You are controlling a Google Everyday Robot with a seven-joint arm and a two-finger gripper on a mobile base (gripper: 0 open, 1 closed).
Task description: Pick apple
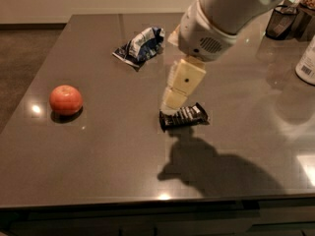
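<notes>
Where the dark table nears its left edge, the apple is seen: small, round, orange-red, its smooth skin touched by a faint sheen. The gripper is held just above the dark snack-bar wrapper, well apart from the apple; it is open.

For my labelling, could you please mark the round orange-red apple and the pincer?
Round orange-red apple (66, 100): camera view, centre of its skin.
Pincer (173, 101): camera view, its lower tip, near the dark rectangular snack-bar wrapper (184, 117).
</notes>
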